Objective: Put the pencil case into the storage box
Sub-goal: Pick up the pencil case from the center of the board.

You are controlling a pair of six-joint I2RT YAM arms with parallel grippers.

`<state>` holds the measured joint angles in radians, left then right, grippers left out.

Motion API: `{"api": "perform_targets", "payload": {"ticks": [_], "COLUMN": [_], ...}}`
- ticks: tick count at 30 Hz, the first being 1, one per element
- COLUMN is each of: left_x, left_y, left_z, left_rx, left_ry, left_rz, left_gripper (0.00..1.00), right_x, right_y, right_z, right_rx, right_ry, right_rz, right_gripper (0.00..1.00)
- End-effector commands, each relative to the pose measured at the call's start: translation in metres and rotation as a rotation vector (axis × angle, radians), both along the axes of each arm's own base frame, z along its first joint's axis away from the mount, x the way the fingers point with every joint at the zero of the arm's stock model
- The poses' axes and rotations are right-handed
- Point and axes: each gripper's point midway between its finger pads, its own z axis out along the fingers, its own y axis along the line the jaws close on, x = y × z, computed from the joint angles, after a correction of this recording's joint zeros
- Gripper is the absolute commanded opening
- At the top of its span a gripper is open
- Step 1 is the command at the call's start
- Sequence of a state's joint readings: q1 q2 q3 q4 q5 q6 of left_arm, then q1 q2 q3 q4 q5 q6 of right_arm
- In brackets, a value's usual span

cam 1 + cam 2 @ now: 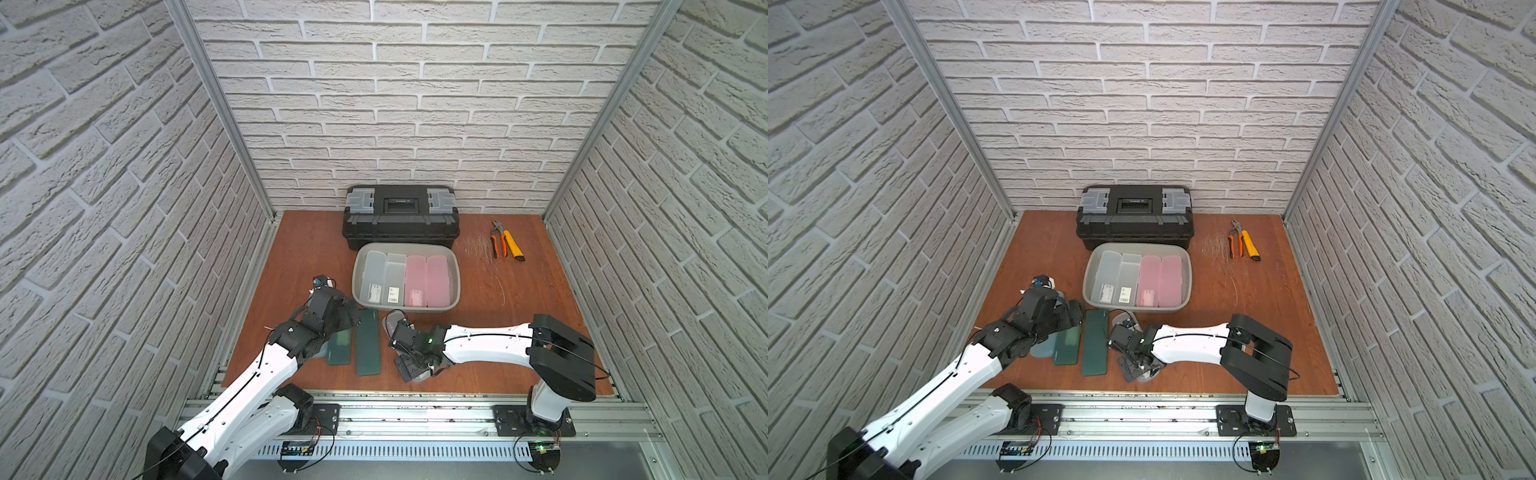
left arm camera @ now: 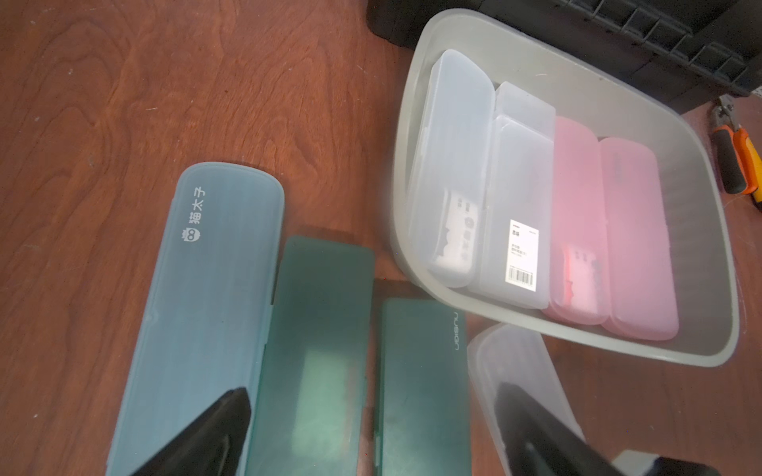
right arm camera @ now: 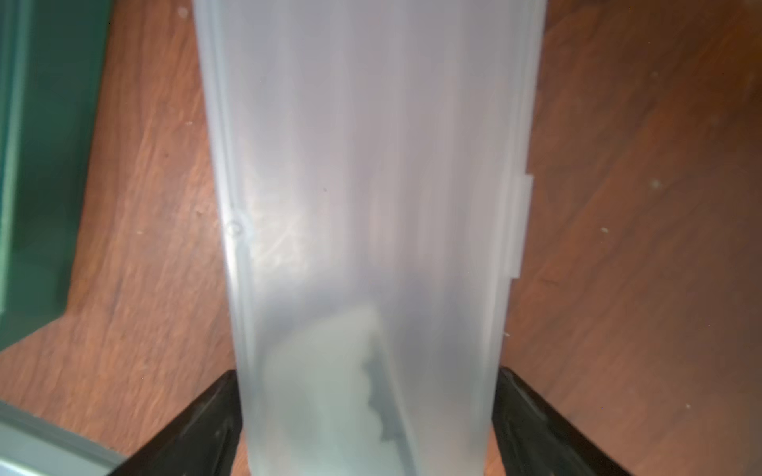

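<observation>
- Your right gripper (image 3: 366, 371) is straddling the frosted pencil case (image 3: 363, 165), with one black finger sitting at each long side. They are only flanking it, not clamping it yet.
- The pencil case is lying flat on the wooden table (image 1: 519, 332), just in front of the storage box (image 1: 358, 274) and outside it.
- Your left gripper (image 2: 371, 391) is hovering with its fingers spread wide and grasping nothing. It is hanging over the blue case (image 2: 206, 309) and the two green cases (image 2: 317, 350), which are lying side by side next to the pencil case.
- The storage box is holding four cases in a row: two clear cases (image 1: 372, 274) and two pink cases (image 1: 437, 280).
- The black toolbox (image 1: 401, 220) is sitting right behind the storage box.
- The pliers (image 1: 496, 239) and the yellow knife (image 1: 514, 245) are lying well off to the right, near the back wall.
</observation>
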<state>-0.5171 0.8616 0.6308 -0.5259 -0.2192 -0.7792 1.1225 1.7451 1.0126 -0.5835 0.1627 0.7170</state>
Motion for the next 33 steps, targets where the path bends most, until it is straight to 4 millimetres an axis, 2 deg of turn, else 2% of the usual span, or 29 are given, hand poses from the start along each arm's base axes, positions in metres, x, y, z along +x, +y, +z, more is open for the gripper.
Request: {"api": "perform_targets", "payload": {"ticks": [1, 6, 10, 17, 20, 25, 29, 33], "left_x": [0.003, 0.005, 0.007, 0.014, 0.018, 0.022, 0.033, 0.06], "left_y": [-0.004, -0.009, -0.017, -0.025, -0.019, -0.021, -0.033, -0.041], "left_z": [0.016, 0.032, 0.047, 0.075, 0.087, 0.111, 0.134, 0.132], "left_rx": [-0.018, -0.001, 0.012, 0.029, 0.036, 0.051, 0.064, -0.02], "left_ry": [-0.037, -0.072, -0.108, -0.186, -0.241, -0.322, -0.361, -0.293], "left_rz": [-0.009, -0.024, -0.047, -0.062, -0.033, -0.07, -0.165, -0.225], "left_gripper": [0.99, 0.99, 0.99, 0.98, 0.98, 0.98, 0.99, 0.98], "right_x": [-0.006, -0.011, -0.015, -0.02, -0.024, -0.023, -0.013, 0.017], "right_y": [-0.012, -0.024, -0.035, -0.04, -0.039, -0.037, -0.025, -0.012], "right_z": [-0.01, -0.005, 0.005, 0.041, 0.051, 0.073, 0.106, 0.129], "right_rx": [-0.045, -0.057, -0.062, -0.004, 0.012, 0.06, 0.15, 0.219], "right_ry": [-0.009, -0.03, -0.046, -0.086, -0.091, -0.128, -0.196, -0.236], "right_rz": [0.006, 0.026, 0.065, 0.146, 0.186, 0.218, 0.212, 0.152], "right_gripper": [0.86, 0.68, 0.6, 0.56, 0.56, 0.51, 0.51, 0.49]}}
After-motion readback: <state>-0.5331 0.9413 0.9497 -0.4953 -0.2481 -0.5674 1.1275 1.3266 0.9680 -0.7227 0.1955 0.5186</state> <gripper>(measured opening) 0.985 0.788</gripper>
